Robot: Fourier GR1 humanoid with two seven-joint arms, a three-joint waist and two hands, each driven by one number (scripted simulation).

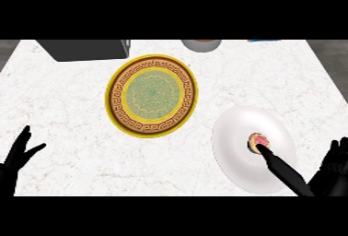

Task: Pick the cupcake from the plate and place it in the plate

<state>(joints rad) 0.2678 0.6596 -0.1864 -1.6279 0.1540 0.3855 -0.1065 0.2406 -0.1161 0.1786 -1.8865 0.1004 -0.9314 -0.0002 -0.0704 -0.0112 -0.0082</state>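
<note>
A small cupcake (258, 141) with pink topping lies on a white plate (238, 161) at the right of the counter. My right hand (331, 171) comes in from the lower right corner, open. Its thumb (280, 167) stretches across the white plate and its tip touches the cupcake's near side, while the fingers (337, 152) stand straight, well to the right of the plate. A gold-rimmed plate (153, 95) with a green centre and brown patterned band sits in the middle, with nothing on it. My left hand (16, 158) rests open at the lower left edge.
A dark grey box (85, 49) stands at the back left. A grey round vessel (201, 44) sits at the back centre, and a blue object (266, 40) peeks in at the back right. The marble counter (68, 115) ends at both sides.
</note>
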